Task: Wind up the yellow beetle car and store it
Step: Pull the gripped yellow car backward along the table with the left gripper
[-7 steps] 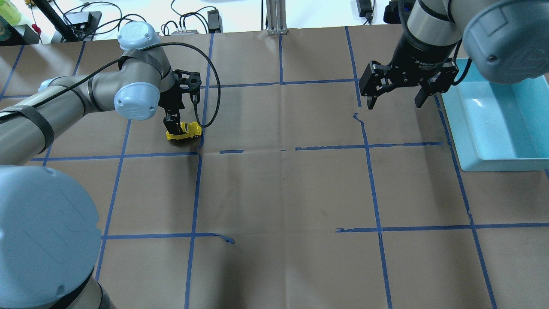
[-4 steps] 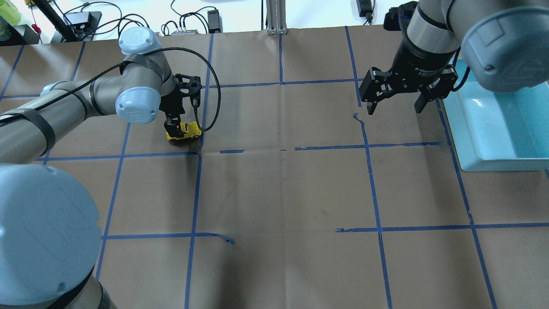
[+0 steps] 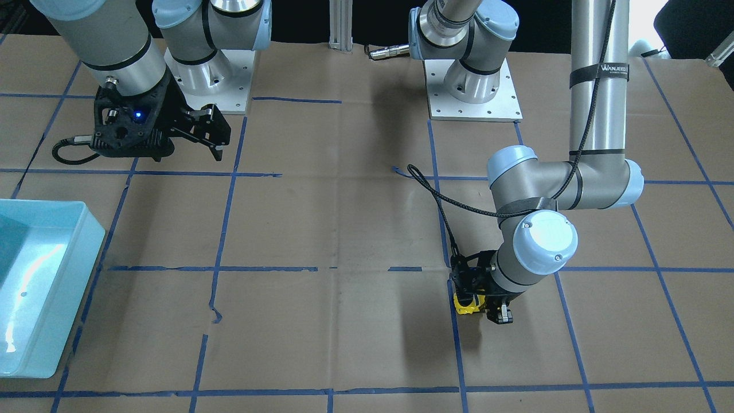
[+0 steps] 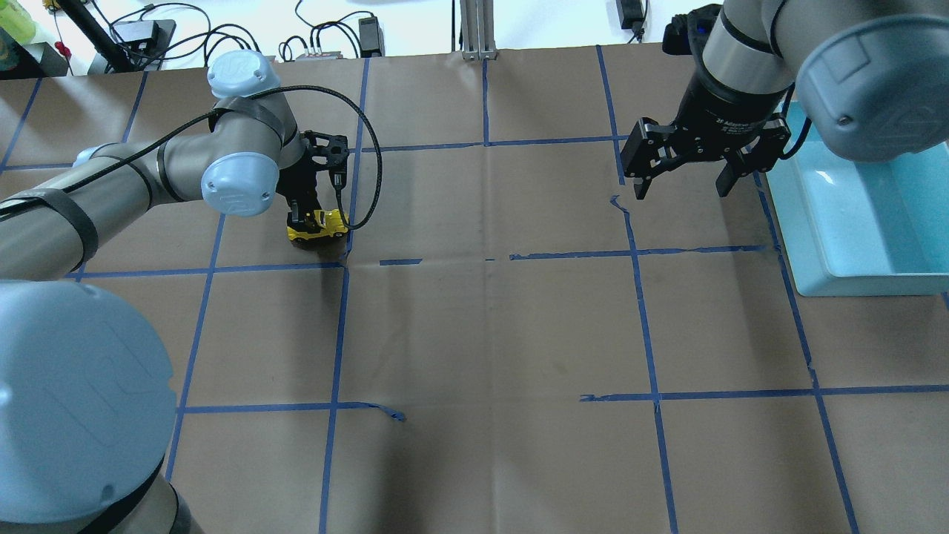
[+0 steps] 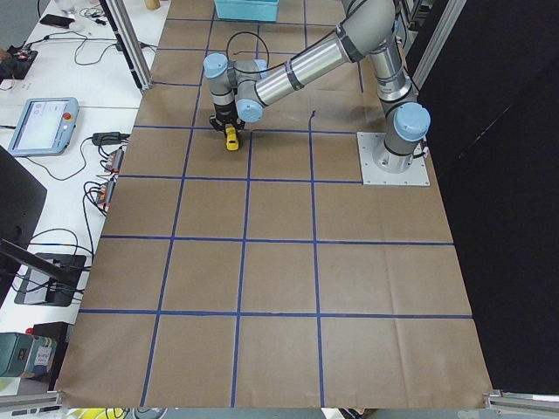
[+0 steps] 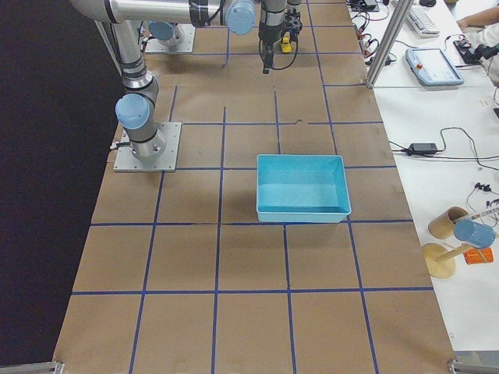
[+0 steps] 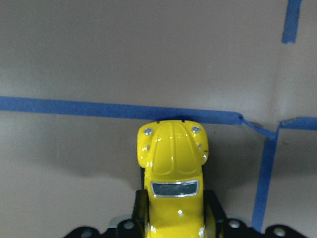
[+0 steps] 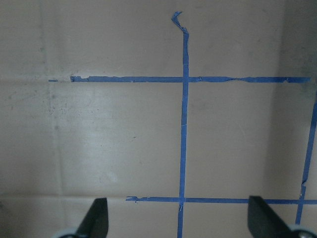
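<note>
The yellow beetle car (image 4: 319,225) sits on the brown paper table near a blue tape crossing, far left of the overhead view. My left gripper (image 4: 305,220) is closing on the yellow beetle car's rear. In the left wrist view the car (image 7: 172,173) fills the lower middle, nose pointing away, with a finger on each side. It also shows in the front view (image 3: 465,304), under the left gripper (image 3: 481,307). My right gripper (image 4: 682,178) is open and empty, hanging above the table beside the tray; its fingertips (image 8: 99,218) show over bare paper in the right wrist view.
A light blue tray (image 4: 860,215) stands on the table's right side; it also shows in the front view (image 3: 34,287) and in the right side view (image 6: 302,187). Blue tape lines grid the table. Cables and power bricks (image 4: 141,33) lie beyond the far edge.
The left arm has shifted slightly with its gripper now closing on the car; the car stays about where it was. The right gripper has stayed about where it was.
</note>
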`<state>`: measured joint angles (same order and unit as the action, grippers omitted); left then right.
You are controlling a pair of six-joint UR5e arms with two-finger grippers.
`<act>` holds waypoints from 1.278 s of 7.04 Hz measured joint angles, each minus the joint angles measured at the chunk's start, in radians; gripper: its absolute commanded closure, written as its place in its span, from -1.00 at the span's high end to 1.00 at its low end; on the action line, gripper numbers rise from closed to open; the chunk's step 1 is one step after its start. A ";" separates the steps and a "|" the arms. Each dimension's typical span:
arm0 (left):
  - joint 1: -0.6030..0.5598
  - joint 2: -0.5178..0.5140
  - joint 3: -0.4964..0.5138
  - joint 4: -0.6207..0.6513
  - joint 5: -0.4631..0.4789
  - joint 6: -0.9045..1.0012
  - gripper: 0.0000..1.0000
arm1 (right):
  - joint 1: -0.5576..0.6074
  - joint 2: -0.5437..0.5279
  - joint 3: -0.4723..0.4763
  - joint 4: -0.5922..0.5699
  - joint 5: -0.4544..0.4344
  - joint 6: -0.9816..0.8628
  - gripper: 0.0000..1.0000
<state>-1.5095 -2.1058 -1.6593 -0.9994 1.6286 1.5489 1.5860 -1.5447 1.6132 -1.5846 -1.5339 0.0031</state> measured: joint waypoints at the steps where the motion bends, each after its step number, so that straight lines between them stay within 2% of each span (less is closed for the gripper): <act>1: 0.000 0.000 0.003 0.000 -0.001 0.002 -1.00 | 0.000 0.000 0.000 0.000 0.000 0.000 1.00; 5: -0.008 0.011 0.009 -0.001 -0.046 0.017 -1.00 | -0.001 0.000 -0.001 0.000 0.000 0.000 1.00; 9: -0.002 0.000 0.014 0.004 -0.051 0.033 -0.99 | -0.007 0.001 0.001 0.000 0.000 -0.001 1.00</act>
<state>-1.5115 -2.1057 -1.6455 -0.9952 1.5778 1.5814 1.5794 -1.5433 1.6137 -1.5846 -1.5340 0.0016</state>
